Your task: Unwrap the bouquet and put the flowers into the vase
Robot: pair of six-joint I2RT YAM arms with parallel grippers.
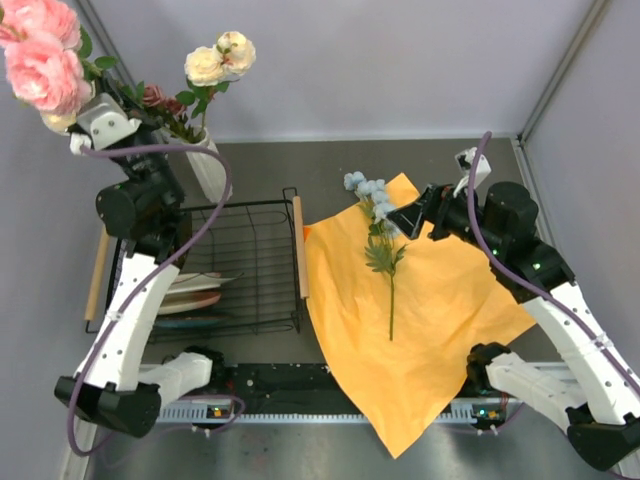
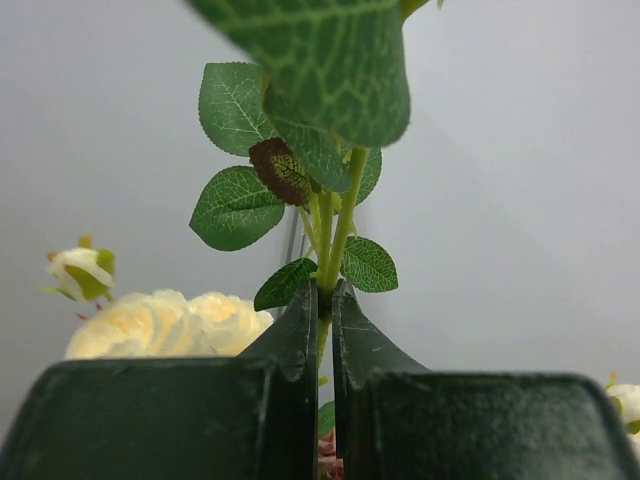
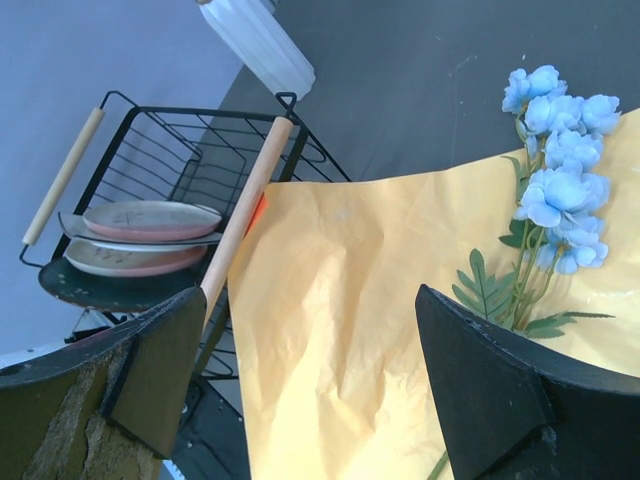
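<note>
One stem [image 2: 343, 218] pinched in left gripper [image 2: 322, 296] — wrist view only

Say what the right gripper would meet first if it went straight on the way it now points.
Most likely the dish rack, as the open right gripper points nearly level over the orange paper wrap. The blue flower stem lies just off to one side; depth is hard to judge.

The vase [image 1: 208, 167] is hemmed in by the wire dish rack [image 1: 245, 262] just in front (plates [image 1: 195, 290] stacked inside) and by the left arm [image 1: 140, 210] beside it. Passage is left over bare tabletop [image 1: 300, 165] to its right, behind the orange paper [image 1: 430, 320], on which the blue flower stem [image 1: 378, 225] lies.
</note>
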